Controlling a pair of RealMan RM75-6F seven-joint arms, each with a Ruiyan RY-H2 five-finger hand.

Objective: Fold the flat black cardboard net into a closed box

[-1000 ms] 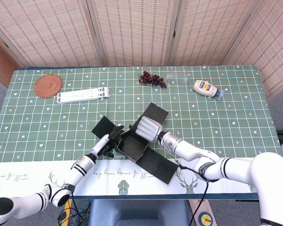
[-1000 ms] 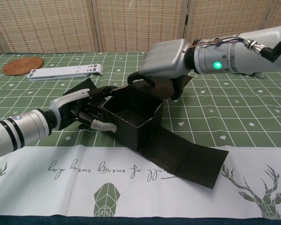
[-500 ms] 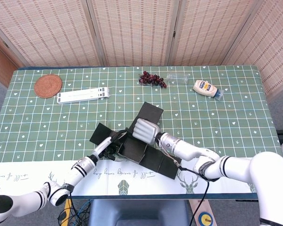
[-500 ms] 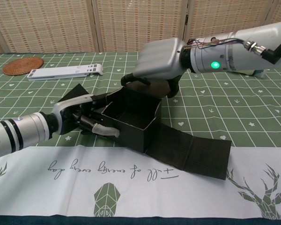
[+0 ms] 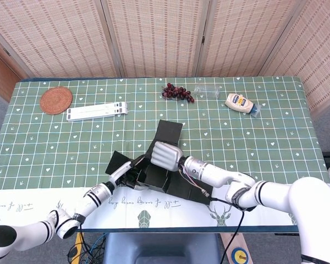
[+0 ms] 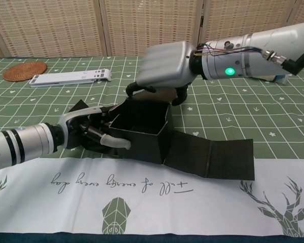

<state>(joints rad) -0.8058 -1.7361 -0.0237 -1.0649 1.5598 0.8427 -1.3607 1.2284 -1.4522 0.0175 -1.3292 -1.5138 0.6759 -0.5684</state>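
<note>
Two hands work one black cardboard net, which sits on the tabletop near its front edge, half raised into an open-topped box with walls standing and a long flap lying flat to the right. Left hand presses against the left wall, fingers wrapped around the near corner, not gripping the card. Right hand hovers over the back wall, fingers curled down to the rim; it seems to pinch that edge, though from the chest view actual contact is hard to confirm. Step in hand, as I judge it: turning the whole box counterclockwise, with closing not yet begun. Next move likely calls for holding the walls steady while the long flap is swung up and over as the lid; one hand must let go without the walls springing apart. The box cavity shows nothing inside. Further back: grapes, a squeeze bottle, a woven coaster, a white strip.
</note>
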